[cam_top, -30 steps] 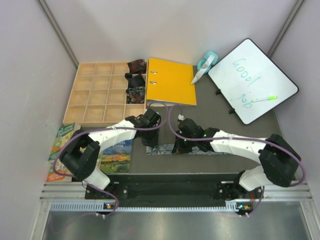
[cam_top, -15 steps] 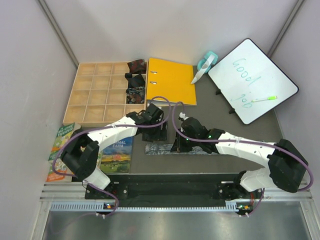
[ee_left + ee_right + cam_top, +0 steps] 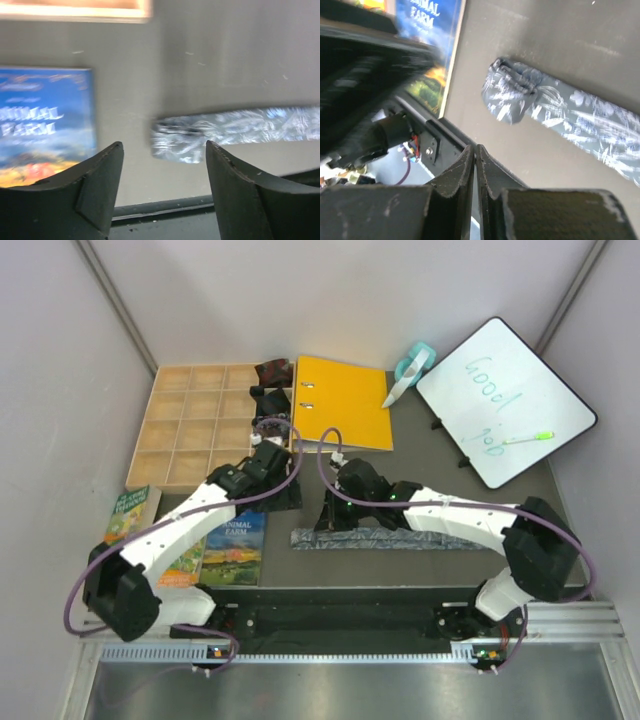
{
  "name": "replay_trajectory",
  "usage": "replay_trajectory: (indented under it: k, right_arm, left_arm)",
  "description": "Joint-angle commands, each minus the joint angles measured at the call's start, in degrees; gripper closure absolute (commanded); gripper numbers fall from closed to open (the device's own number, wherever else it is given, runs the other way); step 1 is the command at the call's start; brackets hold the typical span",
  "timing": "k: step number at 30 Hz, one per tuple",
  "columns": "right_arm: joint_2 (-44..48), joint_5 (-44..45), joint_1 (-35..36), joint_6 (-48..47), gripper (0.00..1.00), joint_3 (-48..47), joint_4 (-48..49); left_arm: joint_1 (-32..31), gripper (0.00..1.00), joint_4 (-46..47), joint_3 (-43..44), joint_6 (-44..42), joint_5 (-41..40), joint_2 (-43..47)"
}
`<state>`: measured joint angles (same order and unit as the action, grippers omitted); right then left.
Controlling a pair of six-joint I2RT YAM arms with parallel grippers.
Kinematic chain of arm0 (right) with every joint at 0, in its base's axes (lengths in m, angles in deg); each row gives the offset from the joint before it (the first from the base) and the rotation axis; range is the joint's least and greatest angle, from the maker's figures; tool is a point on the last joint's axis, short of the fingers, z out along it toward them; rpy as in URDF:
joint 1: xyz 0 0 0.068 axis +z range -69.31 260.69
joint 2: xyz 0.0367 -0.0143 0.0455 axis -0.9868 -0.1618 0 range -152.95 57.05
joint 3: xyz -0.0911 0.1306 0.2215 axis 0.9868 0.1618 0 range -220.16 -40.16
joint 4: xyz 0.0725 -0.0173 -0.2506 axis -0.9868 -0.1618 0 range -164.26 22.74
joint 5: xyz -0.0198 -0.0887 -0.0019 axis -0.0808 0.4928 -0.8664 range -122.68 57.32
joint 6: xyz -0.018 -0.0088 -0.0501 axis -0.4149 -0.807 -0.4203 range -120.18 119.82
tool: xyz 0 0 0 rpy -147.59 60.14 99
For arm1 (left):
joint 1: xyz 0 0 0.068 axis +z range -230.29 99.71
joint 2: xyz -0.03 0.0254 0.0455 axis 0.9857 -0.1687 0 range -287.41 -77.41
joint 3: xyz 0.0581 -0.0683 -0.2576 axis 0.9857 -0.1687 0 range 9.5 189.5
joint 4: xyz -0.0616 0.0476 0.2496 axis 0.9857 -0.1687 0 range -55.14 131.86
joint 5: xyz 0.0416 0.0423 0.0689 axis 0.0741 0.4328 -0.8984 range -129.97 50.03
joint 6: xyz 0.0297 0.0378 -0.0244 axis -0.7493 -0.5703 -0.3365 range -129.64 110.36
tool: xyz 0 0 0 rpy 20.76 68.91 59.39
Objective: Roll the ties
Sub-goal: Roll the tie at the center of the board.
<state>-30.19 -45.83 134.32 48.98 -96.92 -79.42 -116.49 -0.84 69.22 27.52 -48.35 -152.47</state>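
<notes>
Ties first: the silvery grey-blue tie [image 3: 400, 538] lies stretched flat on the dark table [image 3: 420, 485], running left to right in front of both arm bases, just right of the Animal Farm book [image 3: 235, 538]. In the right wrist view its left end [image 3: 512, 92] looks bunched and folded onto itself; the rest lies flat.

Three small rolls sit in the right-hand column of the wooden tray [image 3: 190, 425]: a dark red roll [image 3: 273, 371] in the back compartment, a black roll [image 3: 268, 398] in the next, and a dark speckled roll [image 3: 270, 430] below that, partly behind the left arm's cable.

Your left gripper [image 3: 285, 495] hangs just behind the tie's left end. Its jaws stand wide apart with nothing between them; its own camera shows the tie's end [image 3: 180, 145] on the table past the two fingers [image 3: 100, 175], apart from them.

Your right gripper [image 3: 330, 520] hangs well above the tie near that same end. Its fingers [image 3: 462, 170] are pressed together and carry nothing. The tips do not touch the cloth.

Behind the arms lie an orange binder [image 3: 342, 400], a teal tape dispenser [image 3: 412, 368] and a whiteboard [image 3: 505, 400] with a green marker [image 3: 528, 438] on it.
</notes>
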Motion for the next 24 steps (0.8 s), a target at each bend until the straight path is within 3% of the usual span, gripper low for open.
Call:
replay_trajectory:
  k: [1, 13, 24]
  right_arm:
    - [-4.42, -1.09, 0.6, -0.04, 0.94, -4.76, 2.67]
    - [-14.0, -3.38, 0.6, -0.21, 0.95, -8.55, 4.52]
    - [-15.06, -1.53, -1.15, -1.27, 0.97, -4.6, 6.8]
  left_arm:
    - [4.64, 0.32, -1.52, -6.44, 2.03, -0.77, 6.59]
    - [7.03, 0.35, 3.32, -13.58, 3.17, 2.49, 11.96]
    - [7.03, 0.31, 7.98, -17.18, 3.26, 7.15, 12.31]
